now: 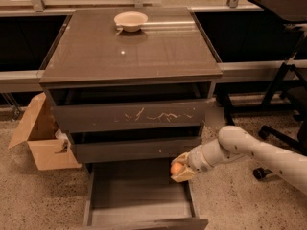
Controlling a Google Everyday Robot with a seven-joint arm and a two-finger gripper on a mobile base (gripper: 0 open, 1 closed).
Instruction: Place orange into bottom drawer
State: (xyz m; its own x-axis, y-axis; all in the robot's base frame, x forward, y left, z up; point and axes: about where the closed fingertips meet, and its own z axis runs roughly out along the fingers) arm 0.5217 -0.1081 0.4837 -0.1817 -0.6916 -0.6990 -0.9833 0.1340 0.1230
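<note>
My gripper (179, 169) is shut on the orange (176, 168), a small round yellow-orange fruit. It holds the fruit just above the right rear part of the bottom drawer (139, 201), which is pulled open and shows a plain grey interior with nothing in it. My white arm (249, 152) reaches in from the right. The gripper sits just below the front of the narrow middle drawer (134, 149), near the open drawer's right wall.
A cream-white bowl (130, 20) stands at the back of the cabinet top (129, 51). The scratched top drawer (129, 115) is shut. An open cardboard box (41, 138) lies on the floor at left. Black chair legs (283, 109) stand at right.
</note>
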